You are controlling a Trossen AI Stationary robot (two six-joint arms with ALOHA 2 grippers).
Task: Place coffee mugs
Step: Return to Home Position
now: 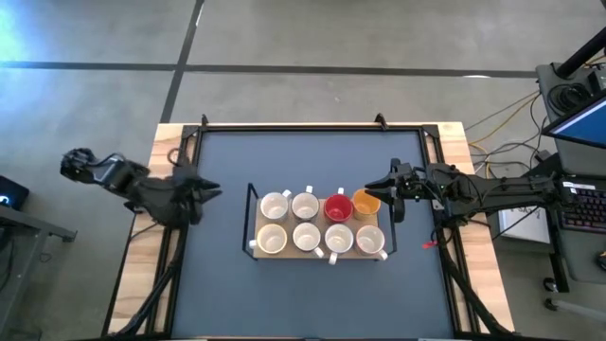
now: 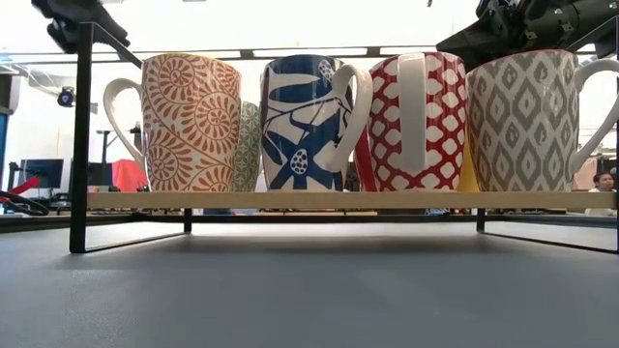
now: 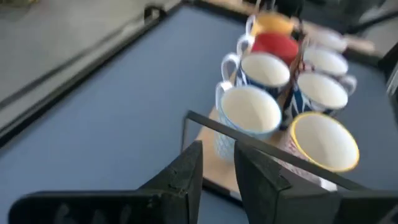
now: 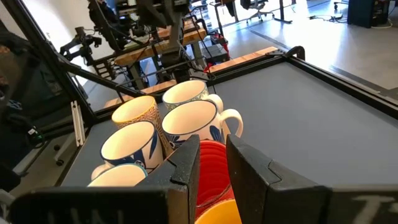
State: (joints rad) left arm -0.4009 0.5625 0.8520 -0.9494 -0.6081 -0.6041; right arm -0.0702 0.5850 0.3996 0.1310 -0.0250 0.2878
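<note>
Eight mugs stand upright in two rows of four on a wooden tray (image 1: 386, 244) inside a black wire frame. From above, six show white insides (image 1: 305, 237); one is red (image 1: 338, 207) and one orange (image 1: 365, 203). The low view shows the near row's patterned outsides (image 2: 191, 121). My right gripper (image 1: 375, 188) is at the orange mug's (image 4: 219, 213) far-right rim, its fingers drawn together to a slit. My left gripper (image 1: 210, 192) is moving, left of the tray, pointing at it, also shut and holding nothing. My right gripper reaches level from the table's right to the orange mug's rim (image 1: 373, 193). Its own fingers (image 4: 186, 171) hide that spot, so I cannot tell whether it touches the mug. The mug stands upright on the tray.
The dark table mat (image 1: 312, 161) lies bare on the far, near and left sides of the tray. A raised black frame (image 1: 284, 125) and wooden borders (image 1: 151, 275) run round the mat. The tray's wire end (image 3: 261, 144) stands between my left gripper and the mugs.
</note>
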